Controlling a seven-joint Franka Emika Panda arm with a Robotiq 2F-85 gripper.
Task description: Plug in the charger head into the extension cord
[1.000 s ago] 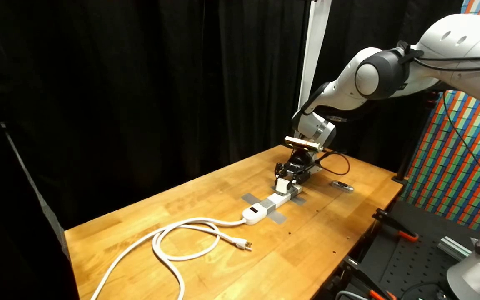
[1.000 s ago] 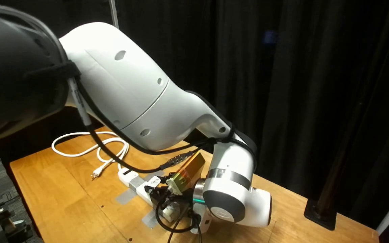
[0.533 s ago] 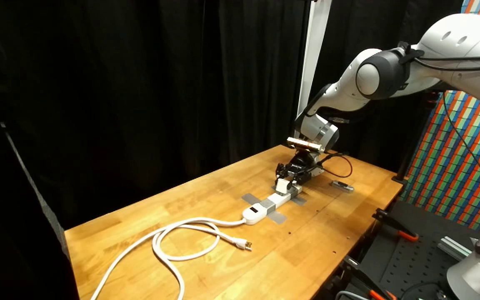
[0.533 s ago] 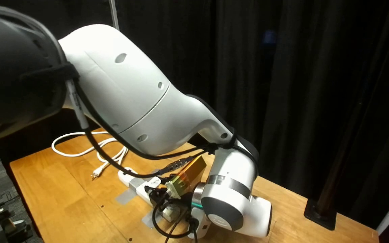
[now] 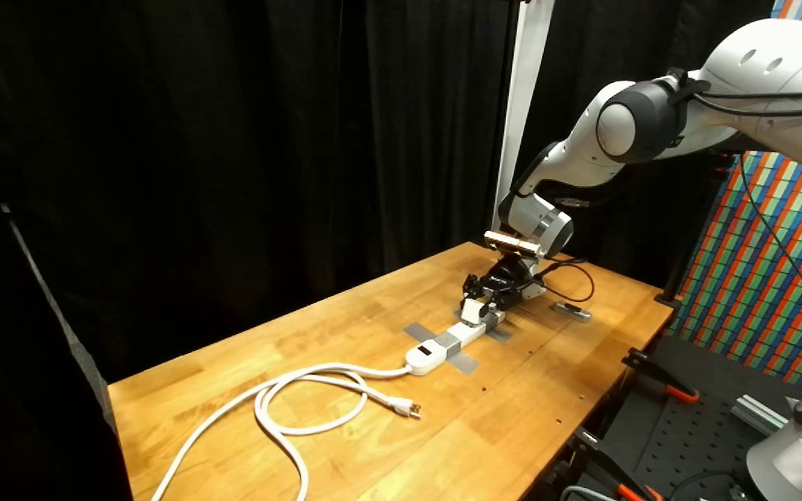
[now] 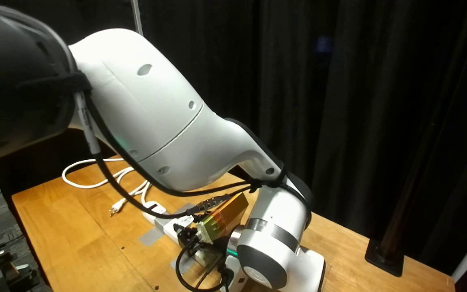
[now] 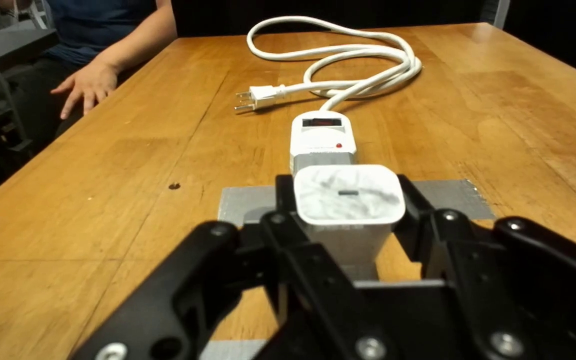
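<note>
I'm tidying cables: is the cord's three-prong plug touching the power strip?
Apart: the wrist view shows bare wooden tabletop between the three-prong plug and the power strip.

Charger head [image 7: 349,210]: a small, white, cube-like block, flanked closely on both sides by the claw [image 7: 347,204]; whether it is touched cannot be made out.
Slotted face: turned upward, streaked with grey, marked by a narrow dark slot [image 7: 348,192].
Footing: the block is borne by the bar of the extension cord [image 5: 469,334]; how far it is pushed in is hidden.
Bar: slim, white and grey, taped down, stretched from beneath the claw to ahead of it.
Switch [image 7: 322,122]: dark, set at the bar's end ahead of the claw, with a red dot [image 7: 339,145] near it.
Cable [image 7: 409,64]: thick, white, looped on the tabletop [image 7: 118,200], well ahead of the claw.
Plug [image 7: 264,96]: laid on the tabletop, ahead and to the left of the claw in the wrist view, its prongs bare.
</note>
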